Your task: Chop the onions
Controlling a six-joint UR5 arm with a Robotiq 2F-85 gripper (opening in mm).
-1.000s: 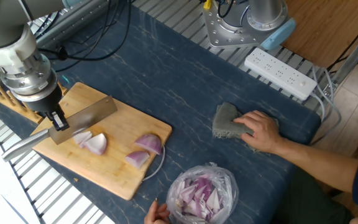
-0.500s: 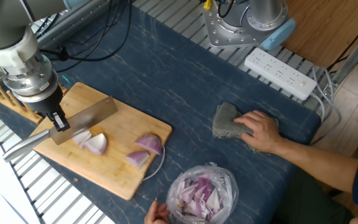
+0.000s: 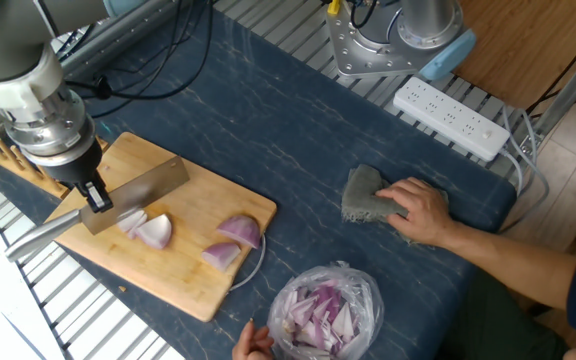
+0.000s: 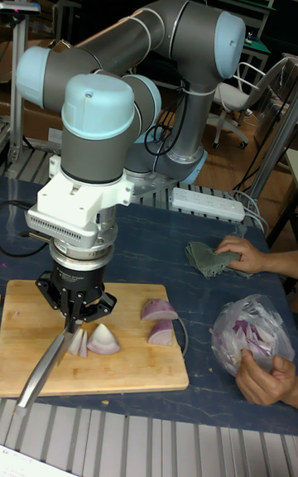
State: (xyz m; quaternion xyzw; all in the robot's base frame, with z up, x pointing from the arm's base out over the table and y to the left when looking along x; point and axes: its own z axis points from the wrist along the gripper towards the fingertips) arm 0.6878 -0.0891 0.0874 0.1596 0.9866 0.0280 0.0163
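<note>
On the wooden cutting board [image 3: 183,255], which serves as the landmark, the work is laid out. The gripper [image 3: 94,196] is closed on the spine of a cleaver [image 3: 138,192], whose broad blade lies across the board's back-left corner, edge down and just beside the nearest onion pieces. A long metal handle [image 3: 38,235] runs off the board's left edge; it belongs to the cleaver. The blade is held this way, it is judged, so that a downward press can be made straight through the onions.

Onions [image 3: 146,228] are found in two groups on the board: a wedge with thin slices near the blade, towards the left, and two larger wedges [image 3: 230,242] near the board's right edge, still to be cut. In the tall view the same wedge [image 4: 103,339] sits to the right of the gripper's fingertips.

Off the board's right corner, a clear plastic bag [image 3: 325,308] of chopped bits is steadied by a person's hand [image 3: 252,344], probably to receive more. Further right of the board, another hand [image 3: 420,210] rests on a grey cloth [image 3: 368,197], likely kept for wiping. A white power strip [image 3: 450,118] lies well beyond the board.

Small writing is seen on the black gripper and on a paper at the tall view's bottom left.
</note>
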